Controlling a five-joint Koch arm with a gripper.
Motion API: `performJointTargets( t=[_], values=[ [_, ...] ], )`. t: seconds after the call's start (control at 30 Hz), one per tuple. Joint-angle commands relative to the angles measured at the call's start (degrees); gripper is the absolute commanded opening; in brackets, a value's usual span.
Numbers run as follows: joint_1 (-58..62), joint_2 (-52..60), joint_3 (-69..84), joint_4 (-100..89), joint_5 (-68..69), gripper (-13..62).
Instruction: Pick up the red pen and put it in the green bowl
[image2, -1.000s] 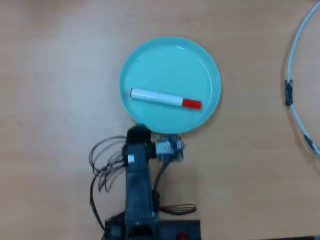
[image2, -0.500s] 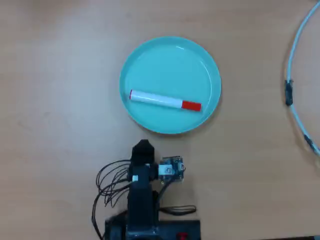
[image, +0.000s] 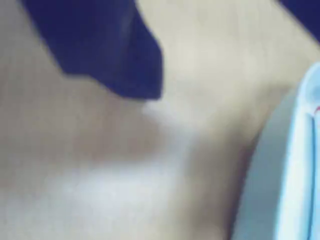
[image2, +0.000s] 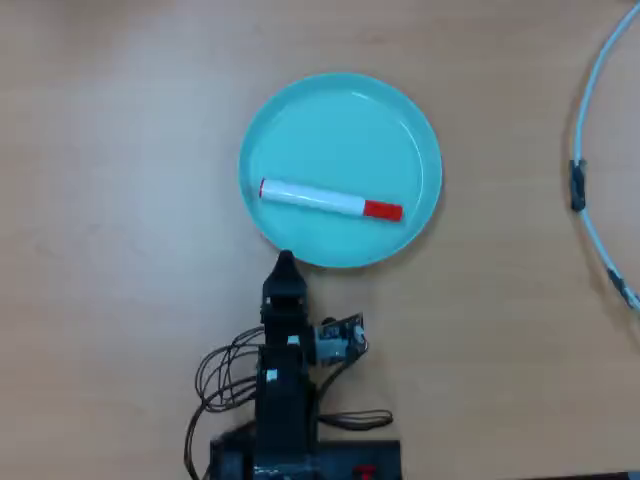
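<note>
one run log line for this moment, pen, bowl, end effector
red pen: lying inside green bowl | end effector: near bowl rim, clear of pen, open | table: wood

In the overhead view the arm is reaching up the frame from its base at the bottom edge, standing a little left of centre, its dark links lying nearly in one straight line. Loose wires are looping out to the left of the lower links, and a small board is sticking out to the right of the wrist. The tool (image2: 285, 262) is pointing toward the far side, its narrow black tip showing as a single point, though the jaws are apart. In the blurred wrist view the tool (image: 150, 92) is entering from the top left and top right as two separate dark blue fingers.
</note>
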Motion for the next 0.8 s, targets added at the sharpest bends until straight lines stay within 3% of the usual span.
performJointTargets(
  t=[0.0,0.77],
  values=[
    [-0.9,5.7,5.4,1.5,-0.3,40.6],
    [-0.9,5.8,6.2,1.2,0.3,39.9]
  ],
)
